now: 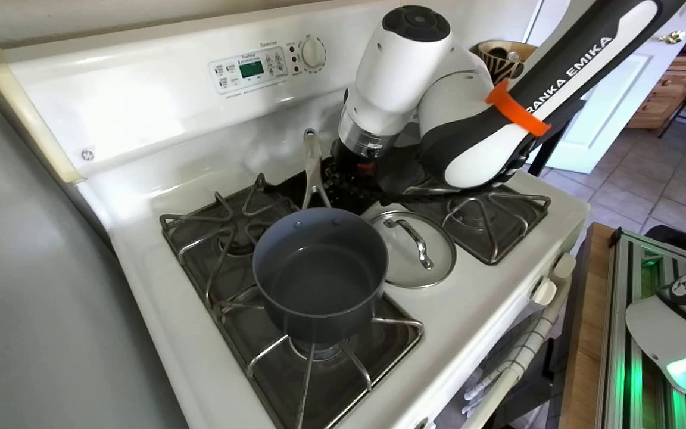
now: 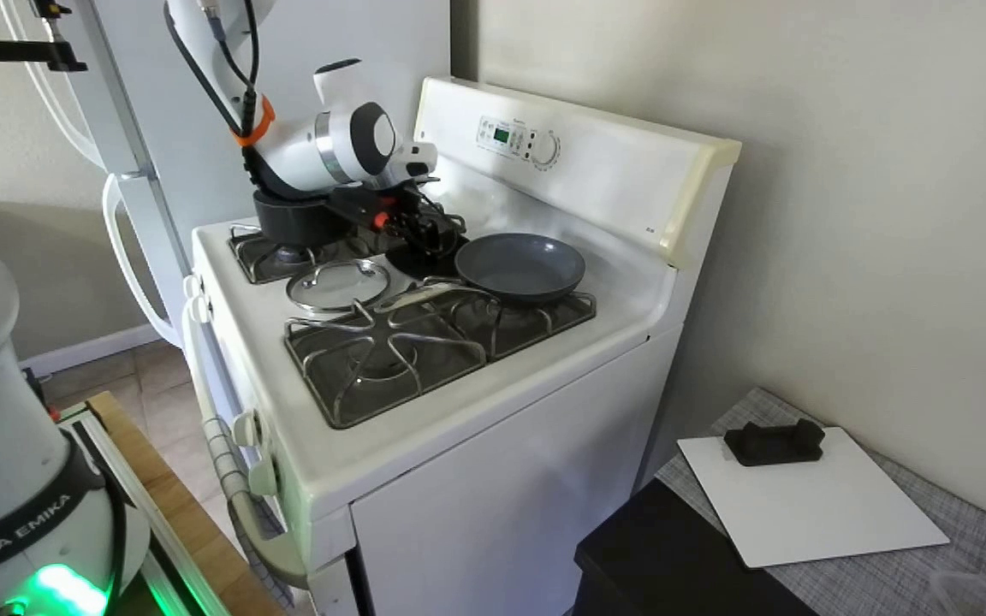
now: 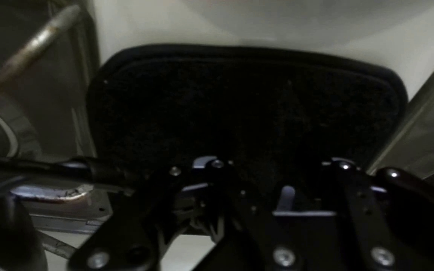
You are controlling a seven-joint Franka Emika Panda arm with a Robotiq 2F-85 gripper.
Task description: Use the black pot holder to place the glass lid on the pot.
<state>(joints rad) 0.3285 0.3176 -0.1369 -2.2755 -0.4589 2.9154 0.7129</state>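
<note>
The step in hand, I judge, is picking up the black pot holder (image 3: 239,101), which lies diagonally behind the pot (image 1: 322,271), toward the stove's back panel (image 1: 158,101). The tool (image 3: 281,162) stands over it, fingers apart (any pinch of cloth is too dark to tell). Next calls for gripping and lifting it; the glass lid (image 1: 405,256) lies flat just beside the pot.

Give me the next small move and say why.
Probably close the gripper to pinch the black pot holder: in the wrist view its jaws stand apart over the cloth, and the glass lid lies beside the uncovered pot. I can't tell whether the jaws already touch the cloth.
</note>
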